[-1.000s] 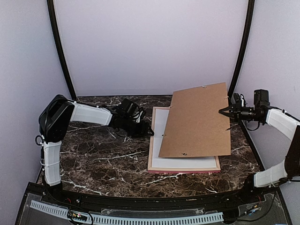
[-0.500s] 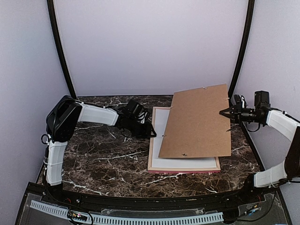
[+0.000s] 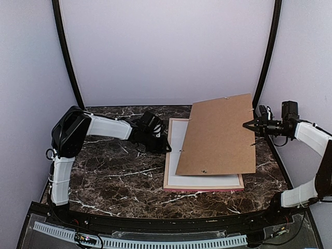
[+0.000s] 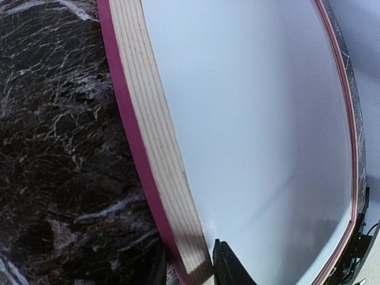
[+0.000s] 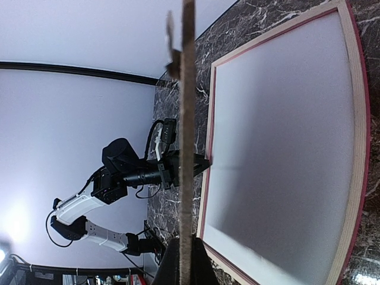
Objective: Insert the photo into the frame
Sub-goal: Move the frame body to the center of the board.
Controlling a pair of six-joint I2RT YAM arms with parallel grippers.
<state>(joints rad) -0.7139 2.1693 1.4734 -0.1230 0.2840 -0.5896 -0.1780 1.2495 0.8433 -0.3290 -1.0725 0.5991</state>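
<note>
Frame [image 3: 167, 167]: one, on desk [image 3: 119, 176]; one white photo [image 3: 177, 139] inside
Board [image 3: 218, 135]: one, brown, tilted above
Right hand [image 3: 249, 124]: clenched on board
Left hand [image 3: 168, 149]: at frame's rim; cannot tell grip

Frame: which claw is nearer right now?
Left. Left claw is at the left rail of the frame; right claw is off to the right, gripping the raised backing board.
</note>
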